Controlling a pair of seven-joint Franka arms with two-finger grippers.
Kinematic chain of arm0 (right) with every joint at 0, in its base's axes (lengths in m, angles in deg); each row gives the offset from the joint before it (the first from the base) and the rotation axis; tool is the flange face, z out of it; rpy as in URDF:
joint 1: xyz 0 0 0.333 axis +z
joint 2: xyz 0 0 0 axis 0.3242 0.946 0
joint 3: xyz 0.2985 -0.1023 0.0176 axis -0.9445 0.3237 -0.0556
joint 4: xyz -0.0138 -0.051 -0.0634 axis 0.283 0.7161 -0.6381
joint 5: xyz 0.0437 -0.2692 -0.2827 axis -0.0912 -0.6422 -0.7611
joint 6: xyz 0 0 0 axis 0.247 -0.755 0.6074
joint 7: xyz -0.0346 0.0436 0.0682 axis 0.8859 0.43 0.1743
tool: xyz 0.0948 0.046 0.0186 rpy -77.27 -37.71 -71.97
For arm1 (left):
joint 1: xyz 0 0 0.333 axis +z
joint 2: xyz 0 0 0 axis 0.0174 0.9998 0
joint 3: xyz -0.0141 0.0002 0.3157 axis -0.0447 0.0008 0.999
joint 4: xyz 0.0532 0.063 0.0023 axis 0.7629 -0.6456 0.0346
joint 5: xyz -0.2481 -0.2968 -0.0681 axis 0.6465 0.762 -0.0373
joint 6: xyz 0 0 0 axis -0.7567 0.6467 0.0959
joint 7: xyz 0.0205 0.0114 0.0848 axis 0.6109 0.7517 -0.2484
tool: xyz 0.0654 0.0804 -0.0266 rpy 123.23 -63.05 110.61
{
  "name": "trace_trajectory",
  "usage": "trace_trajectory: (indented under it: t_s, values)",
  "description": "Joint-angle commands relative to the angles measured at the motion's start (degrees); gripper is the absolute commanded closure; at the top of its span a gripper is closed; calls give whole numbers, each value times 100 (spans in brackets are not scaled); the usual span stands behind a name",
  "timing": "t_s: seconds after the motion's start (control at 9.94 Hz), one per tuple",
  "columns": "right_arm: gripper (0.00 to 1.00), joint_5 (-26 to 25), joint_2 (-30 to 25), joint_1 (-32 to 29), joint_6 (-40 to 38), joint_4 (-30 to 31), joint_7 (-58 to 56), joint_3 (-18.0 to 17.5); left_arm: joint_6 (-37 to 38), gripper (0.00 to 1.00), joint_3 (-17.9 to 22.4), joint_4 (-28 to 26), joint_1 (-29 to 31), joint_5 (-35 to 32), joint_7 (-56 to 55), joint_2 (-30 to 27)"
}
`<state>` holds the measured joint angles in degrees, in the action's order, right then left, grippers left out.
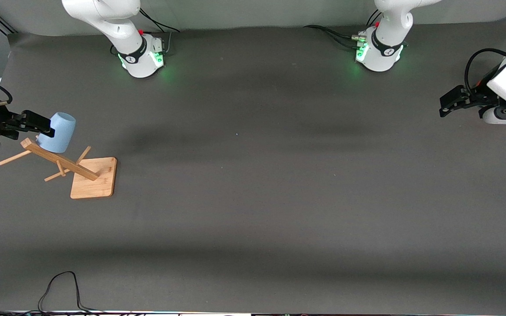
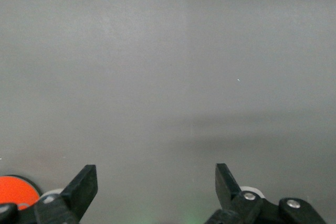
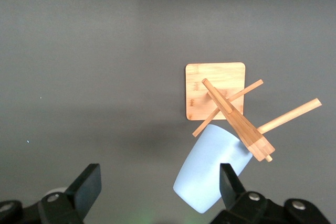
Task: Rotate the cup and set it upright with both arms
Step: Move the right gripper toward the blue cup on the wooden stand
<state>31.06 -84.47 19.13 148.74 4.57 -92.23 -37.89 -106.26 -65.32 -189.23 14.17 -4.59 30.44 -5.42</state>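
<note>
The pale blue cup (image 1: 57,131) hangs upside down and tilted on a peg of a wooden rack (image 1: 93,177) at the right arm's end of the table. In the right wrist view the cup (image 3: 210,171) has its base toward the camera and its rim against the rack's pegs (image 3: 236,121). My right gripper (image 1: 44,125) is open beside the cup's upper part. In its wrist view (image 3: 159,174) the cup lies partly between the jaws, close to one finger (image 3: 228,179). My left gripper (image 1: 450,103) is open and empty above the left arm's end of the table (image 2: 156,177).
The rack has a square bamboo base (image 3: 215,90), a slanted post (image 1: 59,160) and several thin pegs. A red-orange round thing (image 2: 16,190) shows at the edge of the left wrist view. A black cable (image 1: 59,289) lies at the table's near edge.
</note>
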Motion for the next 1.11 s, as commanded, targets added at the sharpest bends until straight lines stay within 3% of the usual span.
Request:
trace_trajectory:
  t_s: [0.0, 0.3, 0.5, 0.8, 1.01]
  values:
    - [0, -115, -85, 93, 54, 121, -54, 71, 106, 0, -15, 147, 2, -70, 3, 25]
    - [0, -115, -215, 49, -16, 235, -88, 141, 123, 0, -15, 156, 2, -70, -5, 25]
    - [0, -211, -776, 58, 36, 795, -150, 492, 141, 0, -15, 156, 10, -70, -14, 25]
    - [0, -344, -928, 84, -51, 973, -20, 677, 124, 0, -15, 156, 10, -70, -14, 34]
    - [0, -204, -911, 75, -121, 1035, 1387, 704, 115, 0, -15, 156, 10, -70, -5, 34]
